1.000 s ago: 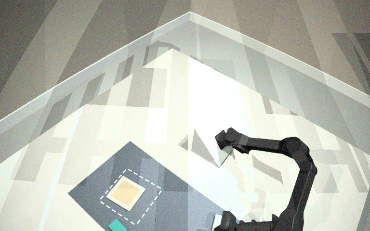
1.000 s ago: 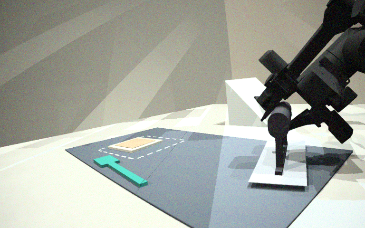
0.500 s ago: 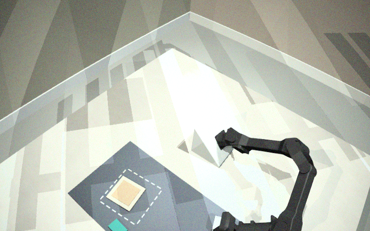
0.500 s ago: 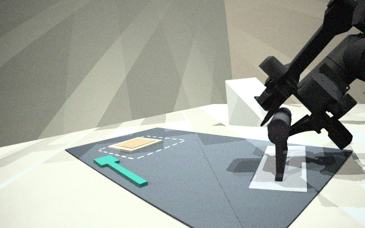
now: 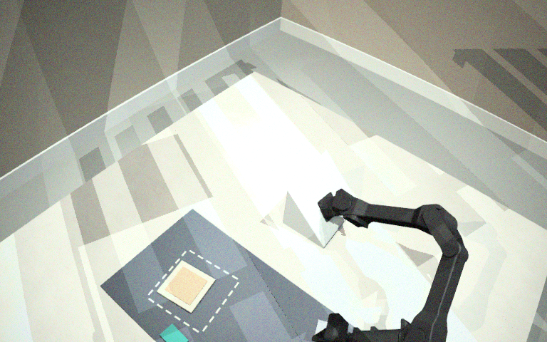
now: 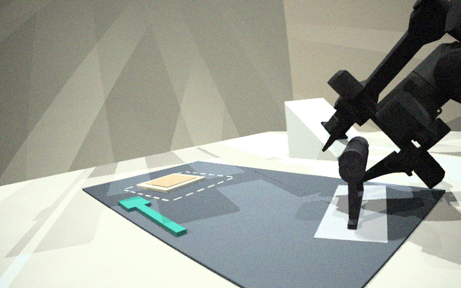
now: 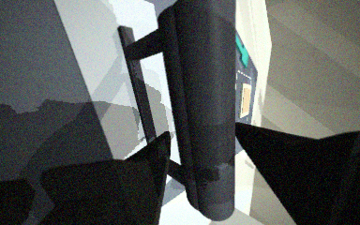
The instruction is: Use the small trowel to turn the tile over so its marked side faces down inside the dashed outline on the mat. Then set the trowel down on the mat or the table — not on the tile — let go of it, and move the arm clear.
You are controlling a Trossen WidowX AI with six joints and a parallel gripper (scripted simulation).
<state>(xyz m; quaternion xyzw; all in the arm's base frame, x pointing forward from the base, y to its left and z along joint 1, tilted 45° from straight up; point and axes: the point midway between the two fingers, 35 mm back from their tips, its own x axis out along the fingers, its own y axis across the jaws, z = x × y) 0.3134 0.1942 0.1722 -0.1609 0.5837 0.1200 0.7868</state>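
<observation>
The trowel, a pale flat plate (image 6: 375, 231) with a thick black handle (image 6: 353, 166) (image 7: 211, 70) above it, appears to lie flat on the mat (image 6: 254, 244). My gripper (image 6: 343, 163) (image 7: 201, 131) is open around the handle, one finger on each side; the right finger is very close to it in the wrist view. The cream tile (image 5: 162, 290) (image 6: 142, 185) lies flat inside the dashed outline (image 5: 187, 251), near its left side in the top view. An orange square (image 5: 187, 285) (image 6: 173, 180) (image 7: 246, 98) faces up on it.
A flat teal T-shaped piece (image 5: 173, 333) (image 6: 159, 217) (image 7: 242, 52) lies on the mat close to the outline. A white wedge block (image 5: 304, 221) (image 6: 304, 132) stands off the mat, behind the arm in the exterior view.
</observation>
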